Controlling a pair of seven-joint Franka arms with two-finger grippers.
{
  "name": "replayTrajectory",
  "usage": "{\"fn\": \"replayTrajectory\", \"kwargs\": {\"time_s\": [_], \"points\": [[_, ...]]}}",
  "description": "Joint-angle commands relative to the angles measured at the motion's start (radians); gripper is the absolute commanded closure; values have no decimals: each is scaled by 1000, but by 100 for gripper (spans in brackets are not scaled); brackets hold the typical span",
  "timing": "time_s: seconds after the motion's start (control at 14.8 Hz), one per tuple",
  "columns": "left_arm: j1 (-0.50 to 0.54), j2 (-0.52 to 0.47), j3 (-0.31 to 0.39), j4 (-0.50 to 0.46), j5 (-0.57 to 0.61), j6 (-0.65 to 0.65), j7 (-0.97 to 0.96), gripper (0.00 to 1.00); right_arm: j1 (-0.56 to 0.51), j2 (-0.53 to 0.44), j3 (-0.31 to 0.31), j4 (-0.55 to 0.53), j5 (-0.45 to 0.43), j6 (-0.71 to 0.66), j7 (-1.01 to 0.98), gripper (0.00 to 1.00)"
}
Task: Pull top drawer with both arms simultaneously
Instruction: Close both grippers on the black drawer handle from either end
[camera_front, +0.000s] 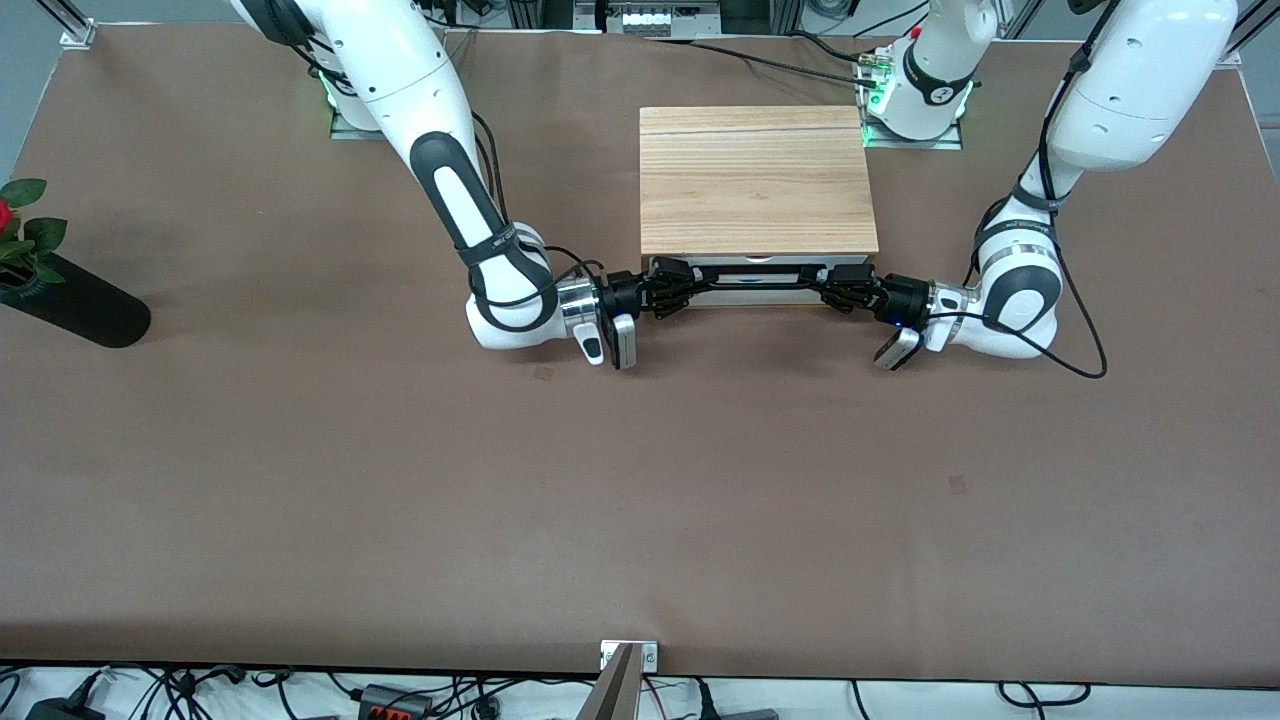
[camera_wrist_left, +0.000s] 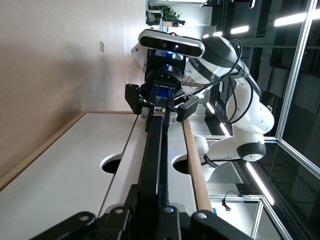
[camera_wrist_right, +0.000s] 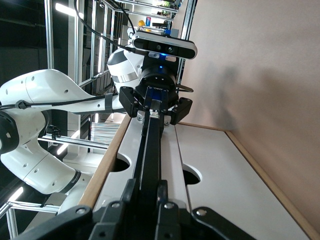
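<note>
Two grippers clamp black bar handle (camera_front: 750, 281) of top drawer (camera_front: 757, 270), shut in cabinet (camera_front: 757, 180) front: right gripper (camera_front: 672, 291) at right arm's end, left gripper (camera_front: 838, 289) at left arm's end. Advice: pull straight toward front camera, equal pace, avoid skewing drawer.

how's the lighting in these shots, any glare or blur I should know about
Front view: even overhead light, soft shadows on the brown table, light wood-grain cabinet sharp. Left wrist view: bright ceiling strips glare; the left gripper on the long black bar handle looks soft. Right wrist view: dark background, arm shadow on the table; the right gripper blurs.
</note>
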Motion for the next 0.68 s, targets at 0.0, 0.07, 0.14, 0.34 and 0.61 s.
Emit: {"fn": "replayTrajectory", "kwargs": {"time_s": [0.0, 0.07, 0.14, 0.34, 0.61], "points": [[-2, 8, -15, 4, -42, -1, 4, 98, -12, 10, 6, 14, -10, -12, 1, 88], [-2, 10, -15, 4, -42, -1, 4, 98, -14, 10, 6, 16, -10, -12, 2, 89], [-2, 10, -15, 6, -42, -1, 1, 98, -14, 10, 6, 21, -13, -12, 10, 91], [0, 8, -15, 10, -43, -1, -2, 99, -17, 30, 6, 57, -10, -11, 8, 91], [-6, 39, -15, 62, -59, 1, -19, 99, -17, 46, 6, 83, -13, -8, 11, 91]]}}
